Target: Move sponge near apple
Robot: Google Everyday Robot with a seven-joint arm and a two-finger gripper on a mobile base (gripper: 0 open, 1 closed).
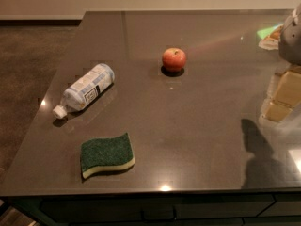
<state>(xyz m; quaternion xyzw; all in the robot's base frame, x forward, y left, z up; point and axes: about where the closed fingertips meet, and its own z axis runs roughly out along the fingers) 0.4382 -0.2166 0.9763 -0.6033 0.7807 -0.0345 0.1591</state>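
Note:
The sponge [106, 155] lies flat near the front left edge of the dark table [202, 117], green scouring side up with its pale yellow foam showing at the front. The apple [174, 59], red with a yellowish patch, stands upright toward the back middle of the table, well apart from the sponge. My gripper [281, 100] hangs at the right edge of the view, above the table's right side, far from both the sponge and the apple. It holds nothing that I can see.
A plastic water bottle [87, 91] lies on its side at the left, cap toward the front left, behind the sponge, near the table's left edge. A green and white packet [269, 34] sits at the far right back. Floor lies beyond the left edge.

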